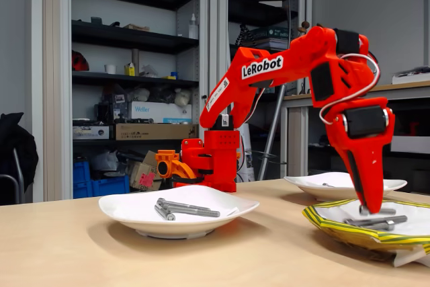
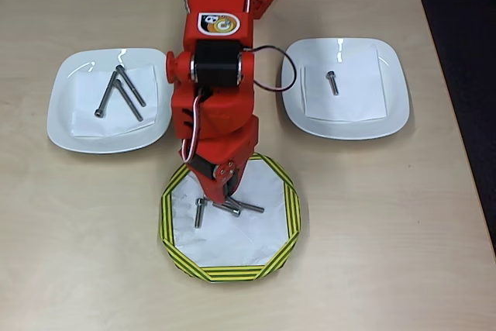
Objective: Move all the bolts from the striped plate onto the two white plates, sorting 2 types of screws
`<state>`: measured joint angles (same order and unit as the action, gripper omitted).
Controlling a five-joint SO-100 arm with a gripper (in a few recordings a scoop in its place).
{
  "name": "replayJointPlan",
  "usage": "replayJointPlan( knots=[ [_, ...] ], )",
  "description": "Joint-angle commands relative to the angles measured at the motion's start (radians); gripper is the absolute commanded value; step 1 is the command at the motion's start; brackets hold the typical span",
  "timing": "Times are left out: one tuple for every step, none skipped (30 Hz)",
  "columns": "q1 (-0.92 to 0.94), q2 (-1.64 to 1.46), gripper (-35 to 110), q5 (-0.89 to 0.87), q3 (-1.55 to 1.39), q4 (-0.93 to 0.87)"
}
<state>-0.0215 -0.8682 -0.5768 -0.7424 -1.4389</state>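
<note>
Three bolts [image 2: 118, 95] left white plate [image 2: 66, 118], one right, three striped plate [image 2: 287, 226].

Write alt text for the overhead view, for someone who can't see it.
A red robot arm has its closed gripper over bolts on a striped plate. The left white plate holds three long bolts; the right white plate holds one short bolt.

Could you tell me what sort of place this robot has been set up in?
Probably a lab or workshop storeroom: behind the wooden table stand open dark shelves crowded with boxes and equipment, with blue crates on the floor and a workbench at the right of the fixed view.
</note>
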Motion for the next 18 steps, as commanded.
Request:
replayJointPlan(
  knots=[
    [-0.057,-0.193,0,-0.083,-0.120,0.008],
    [-0.074,-0.233,0,-0.112,-0.163,0.011],
    [-0.091,-0.276,0,-0.150,-0.207,0.011],
    [-0.110,-0.316,0,-0.189,-0.250,0.011],
    [-0.132,-0.357,0,-0.229,-0.295,0.015],
    [-0.156,-0.402,0,-0.273,-0.347,0.025],
    [-0.181,-0.445,0,-0.325,-0.397,0.028],
    [-0.210,-0.489,0,-0.382,-0.453,0.032],
    [-0.238,-0.531,0,-0.440,-0.508,0.040],
    [-0.268,-0.571,0,-0.497,-0.557,0.049],
    [-0.298,-0.607,0,-0.552,-0.611,0.064],
    [-0.327,-0.646,0,-0.606,-0.666,0.086],
    [-0.356,-0.681,0,-0.660,-0.724,0.114],
    [-0.383,-0.718,0,-0.710,-0.784,0.144],
    [-0.413,-0.752,0,-0.759,-0.842,0.172],
    [-0.439,-0.781,0,-0.805,-0.899,0.196],
    [-0.468,-0.811,0,-0.850,-0.954,0.219],
    [-0.495,-0.841,0,-0.893,-1.005,0.239]
  ],
)
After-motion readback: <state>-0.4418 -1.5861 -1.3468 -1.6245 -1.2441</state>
